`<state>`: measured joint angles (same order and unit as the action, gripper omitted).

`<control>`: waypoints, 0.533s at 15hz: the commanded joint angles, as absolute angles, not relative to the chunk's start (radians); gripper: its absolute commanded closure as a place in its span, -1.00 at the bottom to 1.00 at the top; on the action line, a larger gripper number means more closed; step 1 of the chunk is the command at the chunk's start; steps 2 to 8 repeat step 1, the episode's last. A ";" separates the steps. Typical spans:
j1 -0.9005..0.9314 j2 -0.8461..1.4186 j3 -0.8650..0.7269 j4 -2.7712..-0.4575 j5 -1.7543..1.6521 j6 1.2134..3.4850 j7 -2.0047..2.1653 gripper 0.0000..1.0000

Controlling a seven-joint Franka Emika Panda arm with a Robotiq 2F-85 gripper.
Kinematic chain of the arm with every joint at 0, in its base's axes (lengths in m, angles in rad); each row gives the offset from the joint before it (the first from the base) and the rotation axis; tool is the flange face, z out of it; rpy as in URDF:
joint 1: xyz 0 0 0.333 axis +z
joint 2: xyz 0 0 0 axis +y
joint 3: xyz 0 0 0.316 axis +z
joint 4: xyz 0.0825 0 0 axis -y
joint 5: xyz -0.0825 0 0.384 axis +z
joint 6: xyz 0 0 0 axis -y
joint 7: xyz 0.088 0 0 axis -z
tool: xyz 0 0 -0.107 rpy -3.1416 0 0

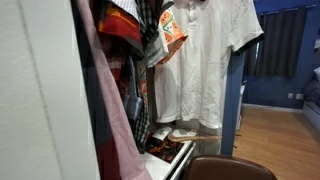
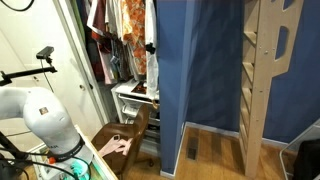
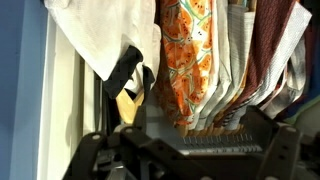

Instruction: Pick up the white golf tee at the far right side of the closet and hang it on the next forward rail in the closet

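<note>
Wrist view: we see the white tee shirt (image 3: pixel 100 35) hanging at the top left, touching an orange patterned shirt (image 3: pixel 185 70). Our jaws sit low in the picture, spread wide and holding nothing, below the white shirt and apart from it. In an exterior view it hangs at the closet's open end.

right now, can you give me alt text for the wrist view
A white tee hangs at the left of a row of closet clothes, beside an orange patterned shirt and other shirts. The dark gripper spans the bottom edge, below the clothes.
</note>
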<state>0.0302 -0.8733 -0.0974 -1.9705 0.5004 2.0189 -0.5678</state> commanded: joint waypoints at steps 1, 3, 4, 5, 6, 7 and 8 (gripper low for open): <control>0.094 -0.877 -0.120 -1.972 0.447 2.037 -0.533 -1.00; 0.094 -0.877 -0.120 -1.972 0.447 2.037 -0.533 -1.00; 0.094 -0.877 -0.120 -1.972 0.447 2.037 -0.533 -1.00; 0.094 -0.877 -0.120 -1.972 0.447 2.037 -0.533 -1.00; 0.094 -0.877 -0.120 -1.972 0.447 2.037 -0.533 -1.00; 0.094 -0.877 -0.120 -1.972 0.447 2.037 -0.533 -1.00; 0.094 -0.877 -0.120 -1.972 0.447 2.037 -0.533 -1.00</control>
